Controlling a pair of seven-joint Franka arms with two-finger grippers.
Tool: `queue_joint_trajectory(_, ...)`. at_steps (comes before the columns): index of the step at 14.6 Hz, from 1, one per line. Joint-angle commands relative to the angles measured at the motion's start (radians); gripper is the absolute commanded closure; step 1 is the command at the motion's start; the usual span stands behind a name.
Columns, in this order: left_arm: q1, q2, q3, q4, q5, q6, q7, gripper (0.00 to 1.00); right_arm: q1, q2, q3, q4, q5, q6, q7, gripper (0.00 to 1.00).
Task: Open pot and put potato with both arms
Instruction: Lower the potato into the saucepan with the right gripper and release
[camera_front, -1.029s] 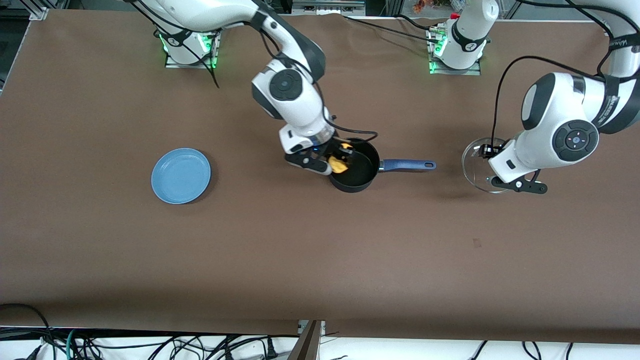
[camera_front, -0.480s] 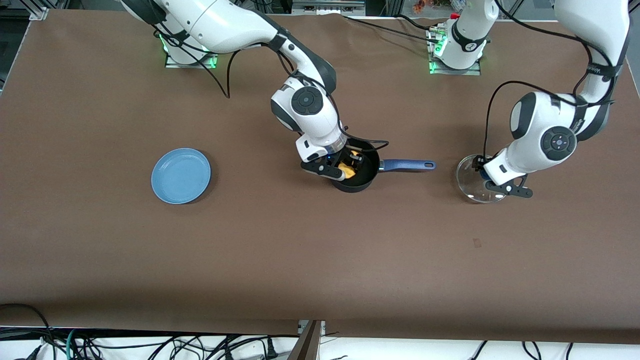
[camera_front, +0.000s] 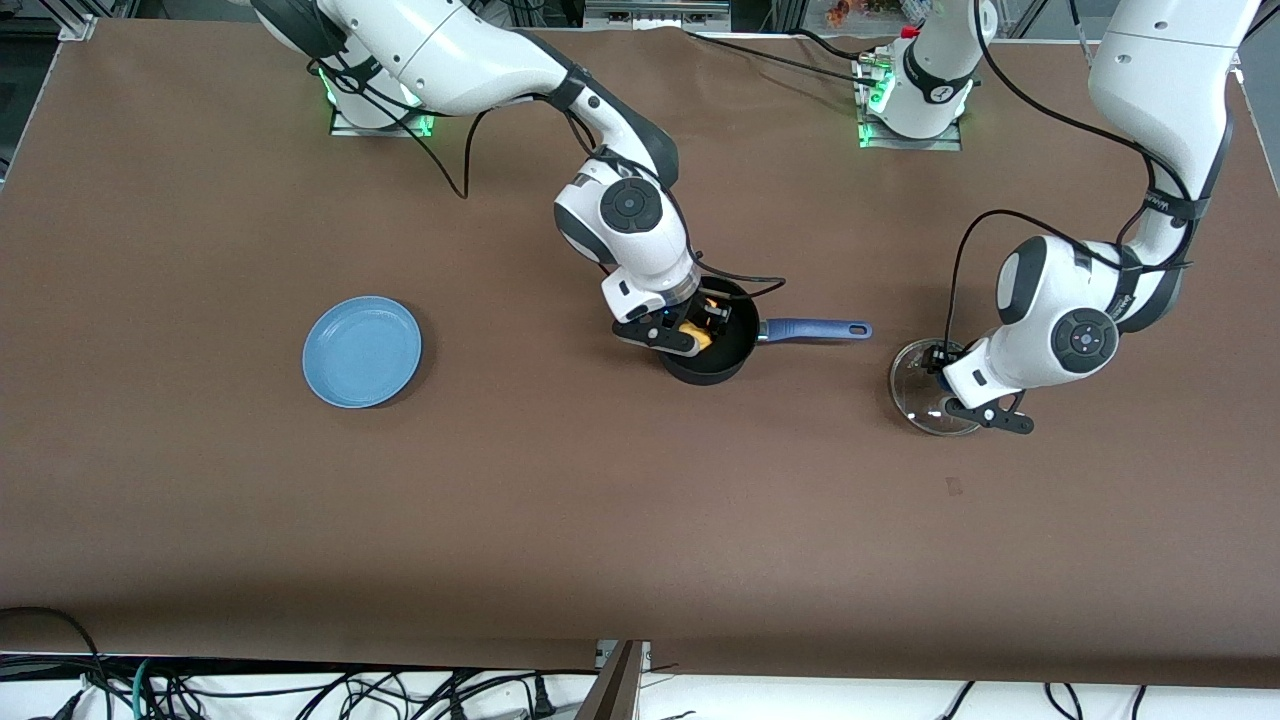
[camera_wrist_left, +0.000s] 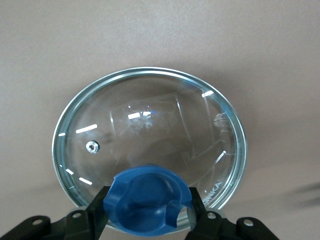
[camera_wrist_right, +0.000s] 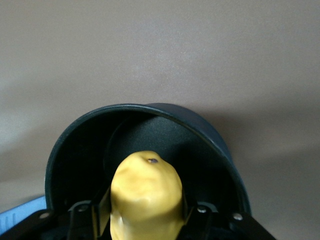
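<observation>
The black pot (camera_front: 712, 362) stands open in the table's middle, its blue handle (camera_front: 815, 328) pointing toward the left arm's end. My right gripper (camera_front: 692, 330) is down inside the pot, shut on the yellow potato (camera_front: 694, 333); in the right wrist view the potato (camera_wrist_right: 145, 197) sits between the fingers above the pot's floor (camera_wrist_right: 150, 135). My left gripper (camera_front: 950, 395) is shut on the blue knob (camera_wrist_left: 147, 200) of the glass lid (camera_front: 920, 405), which is low over or on the table beside the handle's end. The lid's glass (camera_wrist_left: 150, 130) takes up the middle and lower part of the left wrist view.
A light-blue plate (camera_front: 362, 351) lies on the brown table toward the right arm's end. The arms' bases (camera_front: 378, 100) stand along the table's edge farthest from the front camera. Cables hang below the near edge.
My right gripper has lowered the potato from the pot's rim into the pot. My left gripper has carried the lid lower and slightly nearer to the front camera, toward the pot's handle.
</observation>
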Motion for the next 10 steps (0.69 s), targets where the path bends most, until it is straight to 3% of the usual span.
queue_joint_trajectory(1, 0.005, 0.023, 0.0, 0.051, 0.027, -0.02, 0.035, 0.0, 0.005, 0.011, -0.002, 0.035, -0.02, -0.002, 0.008, 0.0)
queue_joint_trajectory(3, 0.008, 0.02, 0.0, 0.057, 0.025, -0.023, 0.036, 0.0, -0.008, -0.013, -0.003, 0.047, -0.02, -0.042, -0.002, 0.0)
queue_joint_trajectory(6, 0.016, 0.011, 0.0, 0.083, 0.015, -0.064, 0.035, 0.0, -0.056, -0.056, 0.001, 0.134, -0.015, -0.273, -0.09, 0.0)
queue_joint_trajectory(10, 0.01, -0.011, -0.005, 0.279, 0.01, -0.33, 0.036, 0.0, -0.141, -0.136, -0.002, 0.21, -0.017, -0.569, -0.404, 0.0)
